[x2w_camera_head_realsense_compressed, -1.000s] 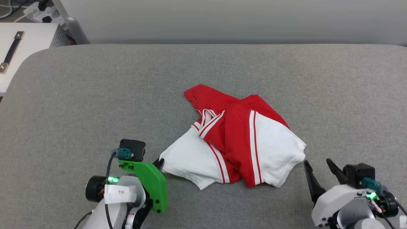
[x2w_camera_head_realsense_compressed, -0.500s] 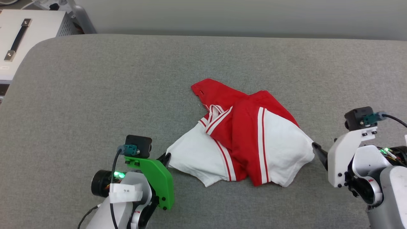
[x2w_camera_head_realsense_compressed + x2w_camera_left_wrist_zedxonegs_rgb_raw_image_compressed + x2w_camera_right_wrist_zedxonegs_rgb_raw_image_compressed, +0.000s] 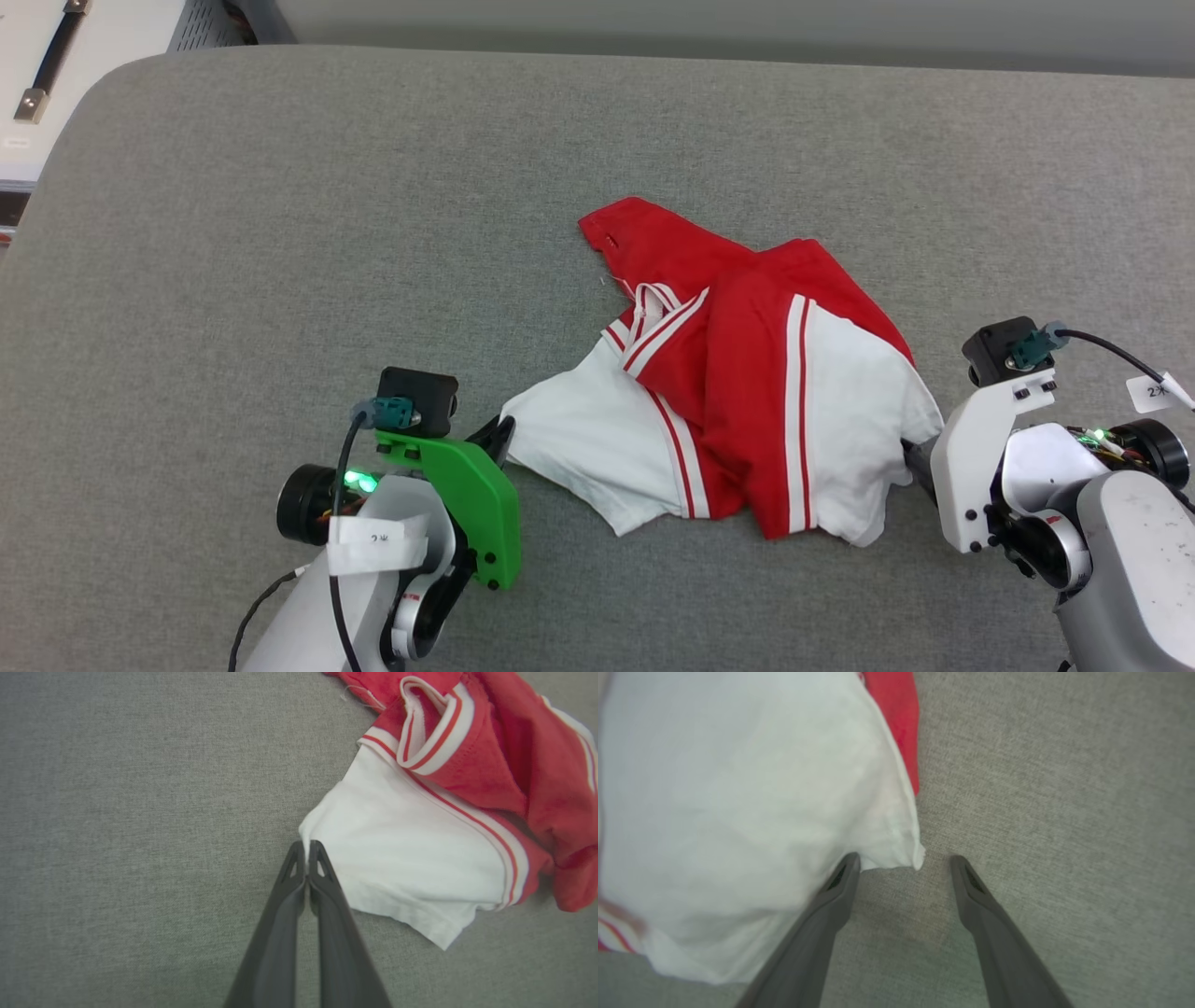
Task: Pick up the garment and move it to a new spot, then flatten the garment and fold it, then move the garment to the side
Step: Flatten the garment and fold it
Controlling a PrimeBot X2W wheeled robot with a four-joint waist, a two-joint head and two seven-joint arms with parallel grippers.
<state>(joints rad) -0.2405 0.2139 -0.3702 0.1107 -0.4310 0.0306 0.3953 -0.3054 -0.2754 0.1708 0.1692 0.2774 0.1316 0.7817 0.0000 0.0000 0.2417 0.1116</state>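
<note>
The left end effector [image 3: 306, 845] is found closed, a white sleeve corner pinched at its tips. The garment [image 3: 747, 373] is laid crumpled near the middle of the grey surface [image 3: 280, 233], red body bunched over two white sleeves with striped trim. The right end effector [image 3: 904, 857] is held open, the other sleeve's corner lying between its spread fingers, ungripped.

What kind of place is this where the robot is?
Probably a robot lab or workshop, not a home. A red and white shirt lies crumpled on a big cloth-covered grey table. A white metal box with a handle sits beyond the table's corner, like lab equipment.
</note>
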